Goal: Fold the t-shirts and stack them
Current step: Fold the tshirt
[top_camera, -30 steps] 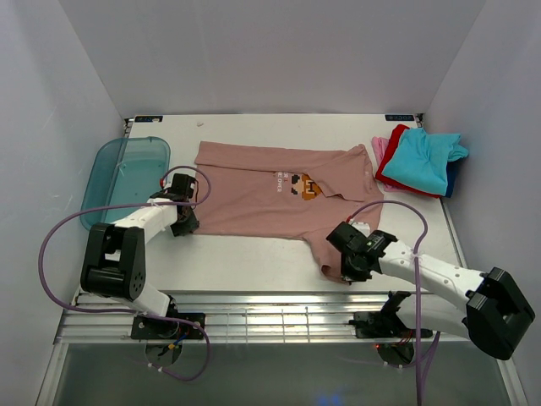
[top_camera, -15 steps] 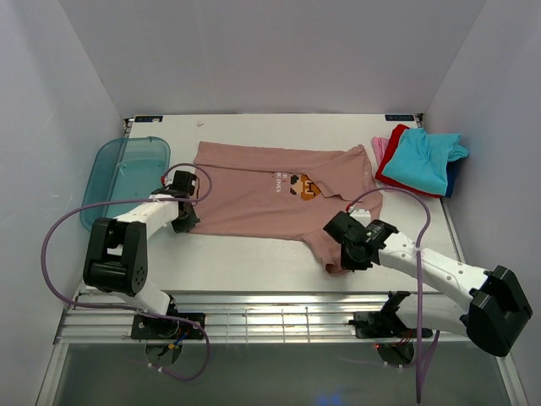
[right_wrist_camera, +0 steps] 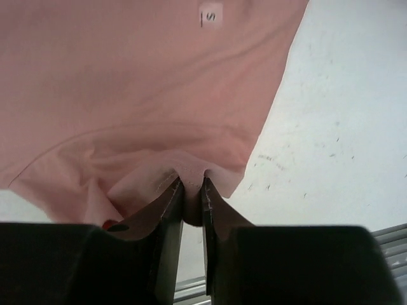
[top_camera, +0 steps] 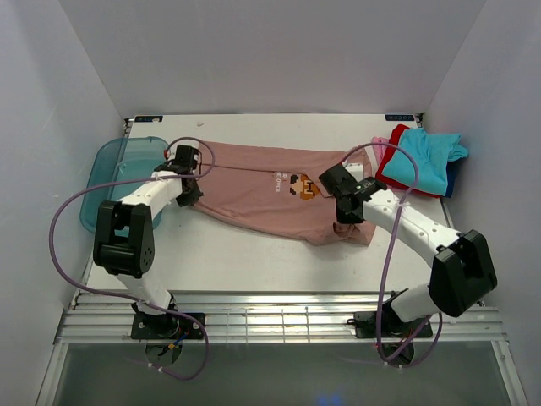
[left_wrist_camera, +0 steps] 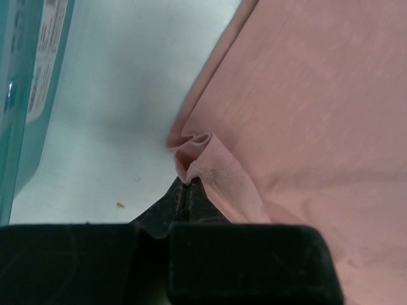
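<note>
"Pink t-shirt, where is it?"

"In the middle of the table, chest print facing up, its near edge held off the surface at both ends. The other t-shirts sit piled at the far right corner, just beside it."

"And the grippers?"

"The left gripper is clamped tight on a small pucker of the edge. The right gripper is closed on a thicker bunch (several layers, by the look of it)."

"What worries you?"

"The left bite is thin. Any tug across the cloth could pull it free, and that side would drop crooked. The edge also sags between the two holds, so if one arm leads the other I'd expect a slanted crease, not a straight one."

"Anything nearby?"

"The teal tray is close to the left arm, and the right arm's cable loops near the pile. A wide swing might nudge either."
</note>
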Robot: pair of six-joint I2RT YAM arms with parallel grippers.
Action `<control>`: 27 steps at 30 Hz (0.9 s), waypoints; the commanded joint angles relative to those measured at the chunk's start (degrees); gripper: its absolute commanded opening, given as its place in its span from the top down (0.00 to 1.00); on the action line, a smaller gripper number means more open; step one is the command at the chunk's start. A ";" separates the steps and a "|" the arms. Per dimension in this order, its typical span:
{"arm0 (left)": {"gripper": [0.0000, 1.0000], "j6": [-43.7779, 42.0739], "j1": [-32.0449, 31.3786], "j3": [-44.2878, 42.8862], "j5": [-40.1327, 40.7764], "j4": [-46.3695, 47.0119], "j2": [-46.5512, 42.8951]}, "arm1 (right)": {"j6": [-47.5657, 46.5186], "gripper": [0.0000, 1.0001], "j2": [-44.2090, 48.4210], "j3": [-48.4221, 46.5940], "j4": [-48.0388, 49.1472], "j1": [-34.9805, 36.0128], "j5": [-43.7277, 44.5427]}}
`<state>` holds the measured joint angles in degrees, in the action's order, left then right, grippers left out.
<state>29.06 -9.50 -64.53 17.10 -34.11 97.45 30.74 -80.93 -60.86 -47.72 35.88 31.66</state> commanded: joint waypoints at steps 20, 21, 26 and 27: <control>1.00 -3.30 4.57 -40.48 -9.10 -10.53 24.80 | -23.44 0.80 -30.94 -39.85 8.70 -14.25 2.35; 1.00 -4.18 4.66 -41.98 -9.54 -11.50 25.76 | -23.79 0.81 -31.74 -40.99 8.70 -14.34 2.35; 1.00 -5.41 4.58 -45.50 -9.19 -12.74 27.88 | -25.82 0.81 -36.92 -48.11 8.79 -15.31 2.27; 1.00 -5.59 4.57 -45.77 -9.19 -12.82 27.97 | -26.17 0.81 -37.54 -48.91 8.79 -15.49 2.35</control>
<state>25.17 -5.08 -107.70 8.45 -44.88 126.23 6.87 -117.25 -105.23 -40.21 21.15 33.01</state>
